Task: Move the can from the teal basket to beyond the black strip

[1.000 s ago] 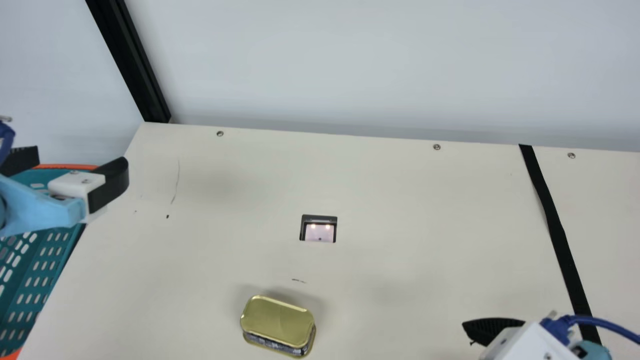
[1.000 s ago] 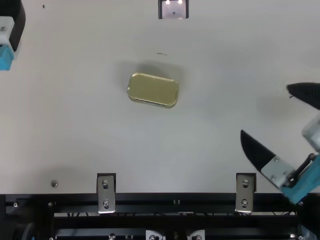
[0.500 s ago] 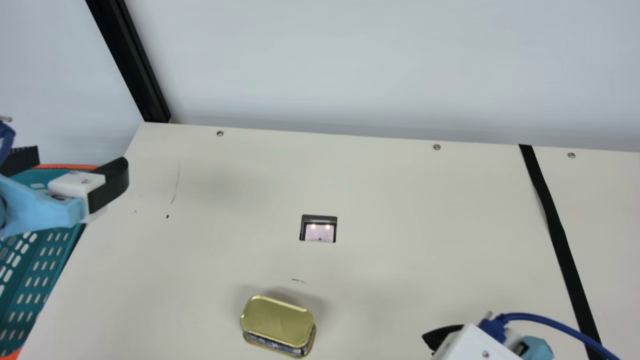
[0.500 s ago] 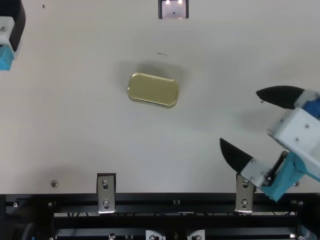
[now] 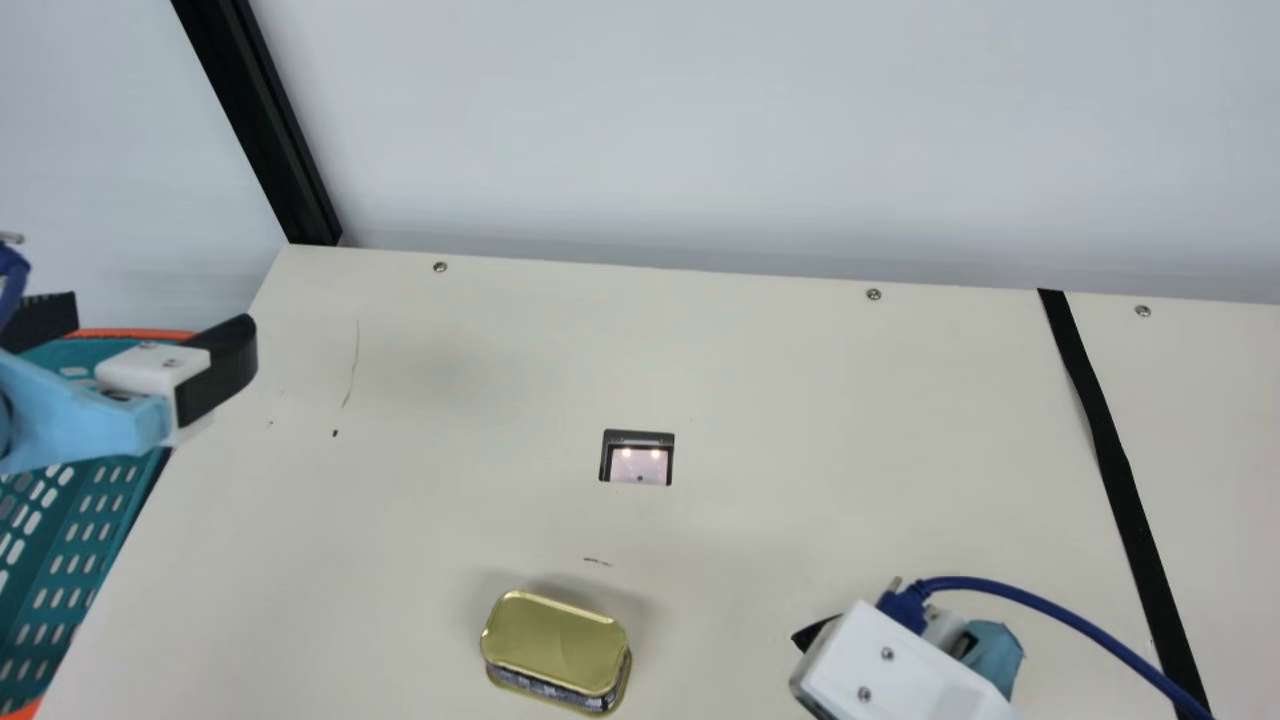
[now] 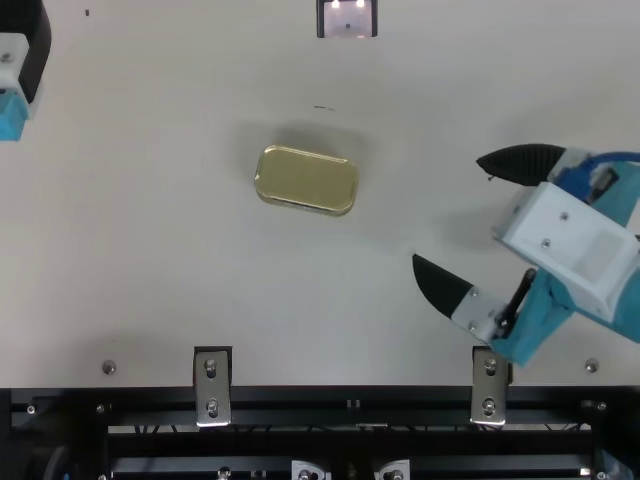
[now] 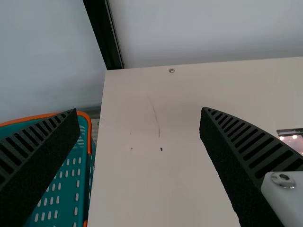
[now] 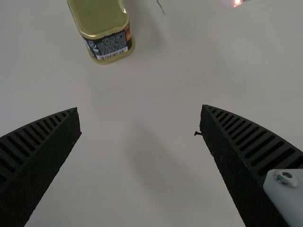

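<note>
The can (image 5: 553,643) is outside the basket (image 7: 89,137), the strip (image 5: 1120,475) uncrossed; left tool (image 7: 139,109) and right tool (image 8: 139,108) are held open.

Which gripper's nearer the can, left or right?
The right gripper: jaws open, between the can and the black strip in the main view. The left gripper is farther off, by the teal basket.

Here's can (image 6: 305,180), smooth gold metal, glossy on lid; basket (image 7: 88,142) looks like plastic, smooth, soft sheen; black strip (image 5: 1118,470) going matt, tape-like; table (image 5: 450,500) smooth, satin; fingers (image 8: 241,142) matt, ribbed, grainy along sides; brackets (image 6: 490,387) bare metal, shiny.
</note>
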